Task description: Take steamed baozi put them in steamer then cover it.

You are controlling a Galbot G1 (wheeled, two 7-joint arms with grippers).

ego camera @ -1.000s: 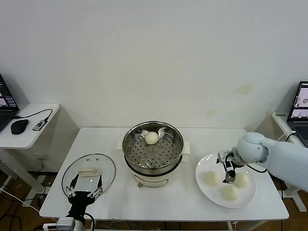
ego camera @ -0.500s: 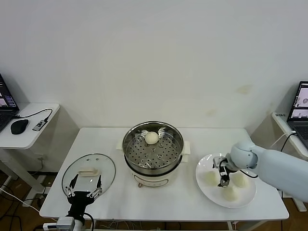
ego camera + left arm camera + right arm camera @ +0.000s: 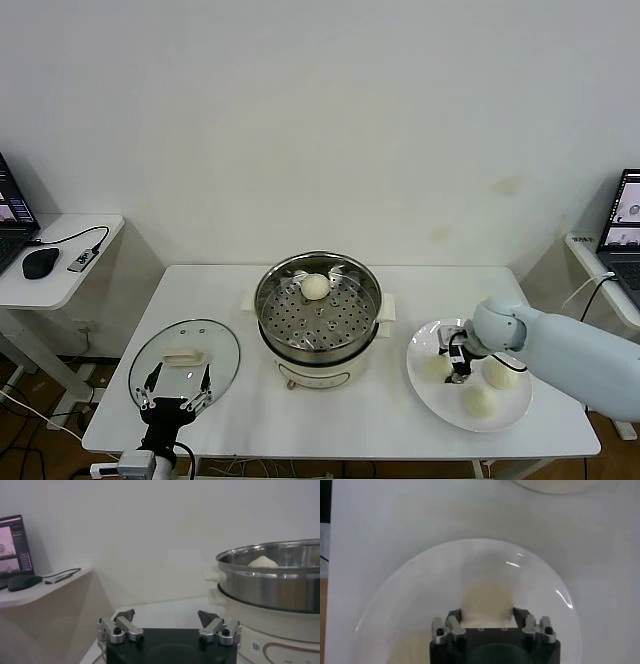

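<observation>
So the biggest thing here is the white table (image 3: 400, 420), and sitting mid-table is the steamer (image 3: 318, 312), steel pot on its white base, with one steamed baozi (image 3: 315, 287) already on the perforated tray toward the back. The glass lid (image 3: 185, 362) lies flat on the table off to the robot's left of the pot, so the cover step isn't done yet. Over on the robot's right is the white plate (image 3: 430, 385) with three more buns, and that's where the action is. The right arm reaches in low from the right edge, forearm roughly level, wrist bent so the right gripper (image 3: 458, 366) points straight down onto the plate. From the wrist camera the right gripper (image 3: 487, 616) has its two fingers closing on either side of one bun (image 3: 487, 602), which bulges out just ahead of the fingertips, so I'd call that the start of a grasp on the bun nearest the steamer. The thing the next move hangs on: the steamer lies to the left of that claw, near but with open table between plate and pot, and its rim stands higher than the plate, so my guess is lift first, then carry across. Buns are round, no long axis to worry about. The left gripper (image 3: 175, 392) is parked at the near table edge by the lid, fingers spread wide, holding nothing.
</observation>
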